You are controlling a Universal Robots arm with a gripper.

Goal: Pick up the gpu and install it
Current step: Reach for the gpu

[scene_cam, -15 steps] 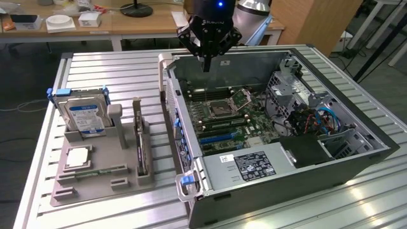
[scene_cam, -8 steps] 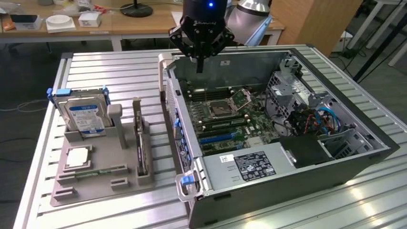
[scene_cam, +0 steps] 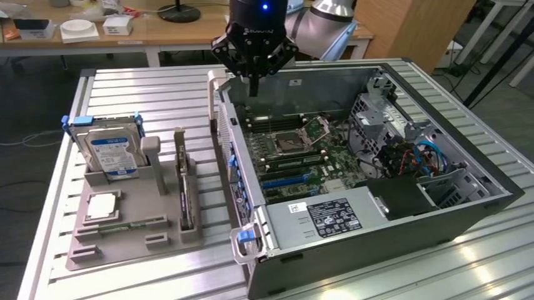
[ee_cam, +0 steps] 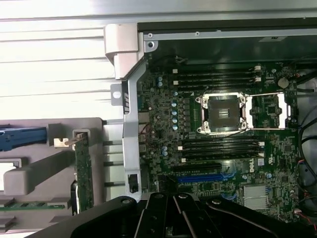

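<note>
While the gripper [scene_cam: 252, 76] hangs clenched and empty over the rear edge of the open computer case [scene_cam: 467, 206] in the exterior view, the gpu [scene_cam: 184, 187] stands on edge in the grey holder [scene_cam: 125, 247], well apart. On the wrist view, the gpu [ee_cam: 83, 171] sits upright in the holder, outside the case, beside the motherboard [ee_cam: 163, 114]

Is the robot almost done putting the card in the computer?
Not yet. Nothing looks done: the gpu stands on edge in the grey holder. The gripper is shut and empty, above the open computer case. Picking the gpu up and installing it are both left.
</note>
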